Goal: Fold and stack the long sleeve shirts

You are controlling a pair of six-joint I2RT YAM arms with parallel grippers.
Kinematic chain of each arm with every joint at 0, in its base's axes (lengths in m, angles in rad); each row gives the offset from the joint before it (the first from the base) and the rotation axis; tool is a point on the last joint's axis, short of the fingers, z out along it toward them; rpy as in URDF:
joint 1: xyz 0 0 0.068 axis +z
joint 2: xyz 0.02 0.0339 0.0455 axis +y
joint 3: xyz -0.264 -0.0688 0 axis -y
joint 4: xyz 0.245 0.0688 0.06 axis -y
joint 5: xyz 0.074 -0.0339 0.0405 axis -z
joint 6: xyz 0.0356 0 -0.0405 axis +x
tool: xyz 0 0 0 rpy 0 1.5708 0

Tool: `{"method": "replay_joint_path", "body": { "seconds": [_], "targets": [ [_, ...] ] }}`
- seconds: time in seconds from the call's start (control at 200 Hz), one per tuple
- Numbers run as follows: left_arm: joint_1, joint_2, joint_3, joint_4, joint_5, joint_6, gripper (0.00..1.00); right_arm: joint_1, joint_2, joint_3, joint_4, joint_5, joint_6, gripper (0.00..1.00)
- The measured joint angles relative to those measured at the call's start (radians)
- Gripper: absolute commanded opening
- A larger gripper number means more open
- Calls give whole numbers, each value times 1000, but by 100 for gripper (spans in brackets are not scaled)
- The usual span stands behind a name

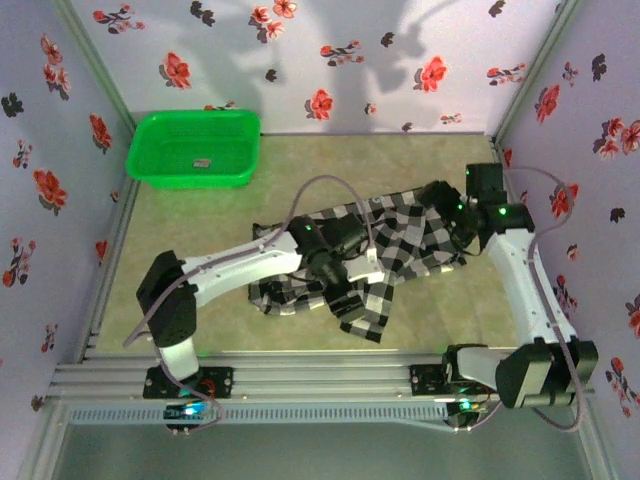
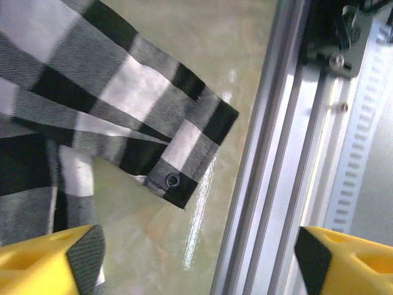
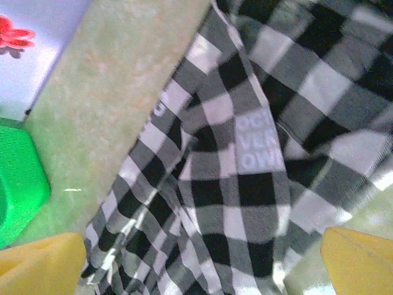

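Hovering my left gripper (image 2: 196, 258) over a sleeve cuff (image 2: 184, 160), I am holding its fingers spread wide with nothing between them. The checked shirt (image 1: 380, 250) is lying crumpled on the table (image 1: 200, 220), well apart from the green basket (image 1: 145, 170), off to the basket's right and on its near side. The cuff, with its dark button (image 2: 174, 180), is lying flat at the end of the shirt farthest from the basket, just beside the metal rail (image 2: 276, 153). I judge I am aiming here because a sleeve end gives me a clean edge to draw the cloth out straight.

My right gripper (image 3: 202, 258) is also hanging open and empty, above the far side of the shirt, farther to the right of the basket than my left one. Below it, the band with white lettering (image 3: 258, 144) is running through bunched folds, so I am probably looking for a second hold there: pulling from two ends should spread the cloth.

The shirt is not yet flattened, so I judge that folding is only beginning, and thick folds could make me pinch several layers at once.
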Motion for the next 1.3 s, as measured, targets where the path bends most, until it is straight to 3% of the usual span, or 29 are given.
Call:
{"method": "replay_joint_path", "body": {
  "seconds": [0.16,0.295,0.58,0.89,1.085,1.305],
  "targets": [
    [-47,74,21,-24,-18,13,69,0,-56,-74,-45,0,38,99],
    [-65,108,24,-26,-35,-52,67,0,-67,-77,-56,-16,37,99],
    [-64,100,-119,74,6,-459,56,0,-60,-61,-74,-80,-2,99],
    [-64,101,-209,227,8,-920,57,0,-51,-59,-68,-168,-24,99],
    [-64,147,-204,256,-21,-1069,57,0,-55,-63,-51,-204,-35,99],
    [-62,176,-188,248,-67,-1143,58,0,-77,-80,-47,-234,-37,99]
  ]
}}
